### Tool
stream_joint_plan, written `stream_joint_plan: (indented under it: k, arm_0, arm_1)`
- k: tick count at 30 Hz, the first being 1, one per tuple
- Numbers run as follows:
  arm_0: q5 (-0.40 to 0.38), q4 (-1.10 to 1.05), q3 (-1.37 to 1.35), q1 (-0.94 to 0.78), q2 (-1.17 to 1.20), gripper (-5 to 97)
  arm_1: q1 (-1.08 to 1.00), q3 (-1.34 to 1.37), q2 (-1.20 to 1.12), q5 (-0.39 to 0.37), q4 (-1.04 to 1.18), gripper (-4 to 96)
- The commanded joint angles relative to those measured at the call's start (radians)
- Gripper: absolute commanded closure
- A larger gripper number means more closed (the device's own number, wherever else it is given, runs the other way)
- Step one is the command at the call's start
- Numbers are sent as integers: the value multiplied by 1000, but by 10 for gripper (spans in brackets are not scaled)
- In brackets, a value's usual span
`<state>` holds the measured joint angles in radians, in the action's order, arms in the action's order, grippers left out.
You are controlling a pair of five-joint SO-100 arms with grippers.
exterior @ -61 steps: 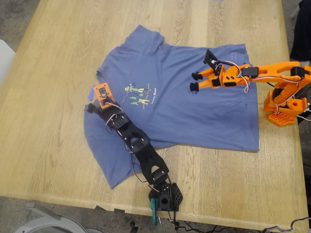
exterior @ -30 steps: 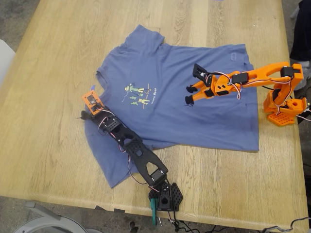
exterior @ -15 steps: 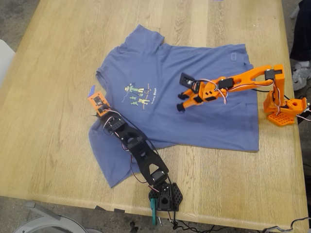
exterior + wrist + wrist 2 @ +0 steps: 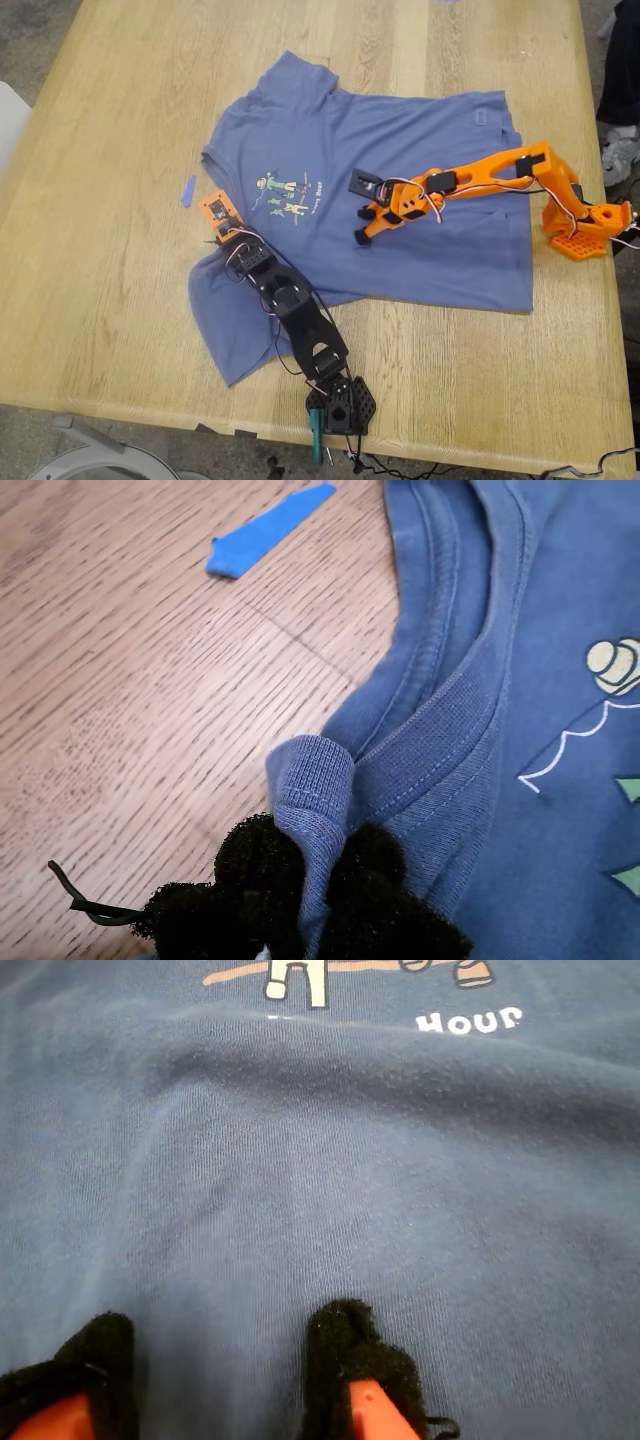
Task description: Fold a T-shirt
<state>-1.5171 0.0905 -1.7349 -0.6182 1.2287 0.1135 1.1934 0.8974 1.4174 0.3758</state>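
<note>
Pale, straight-grained wooden boards make up the bench (image 4: 120, 150), which fills most of the exterior view.

Spread flat over its middle lies the T-shirt (image 4: 400, 150), slate-blue knit cotton. Its long axis runs across the exterior view, collar toward that view's left and hem toward the right, chest print (image 4: 285, 192) facing up. One short sleeve reaches toward the top of the exterior view, the other toward the bottom.

An orange arm (image 4: 500, 168) stretches in from the exterior view's right. My second end effector (image 4: 364, 232) hangs low over the shirt's middle, beside the print, released: its black-padded fingertips (image 4: 345, 1345) stand apart on smooth fabric with nothing between them.

A black arm (image 4: 295, 315) rises from the exterior view's bottom edge. My first end effector (image 4: 318, 880) is clenched on the ribbed collar (image 4: 310, 780), a pinched fold of it standing up between the foam pads.

Near the collar, on bare wood, lies a small strip of blue tape (image 4: 268, 528).
</note>
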Motion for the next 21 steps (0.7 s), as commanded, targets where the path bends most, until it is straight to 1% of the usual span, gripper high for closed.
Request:
stream_joint_plan:
  k: [1,4,6,8,10,12,14,15,21]
  arm_0:
    - [-6,-15,0,3,158,918]
    - [-9,-20,-34,11,202,918]
    - [-11,-32,-61,18,233,918]
    - [-12,-44,-83,32,264,918]
    - [-15,-46,-91,52,293,918]
    - [-18,-46,-94,75,322,918]
    - [-18,-46,-103,103,348,918]
    - [-20,-46,-110,121,362,918]
    - [-29,-44,-206,252,489,919]
  arm_1:
    - [29,-103,-67,-8,51,628]
    - [31,-244,-181,-6,117,636]
    - [29,-413,-284,6,207,655]
    - [34,-699,-448,15,348,676]
    - [44,-1152,-704,26,540,712]
    - [52,-1322,-834,28,681,750]
    - [46,-1324,-841,29,646,864]
    - [43,-1321,-836,25,621,883]
    - [15,-1322,-813,21,626,901]
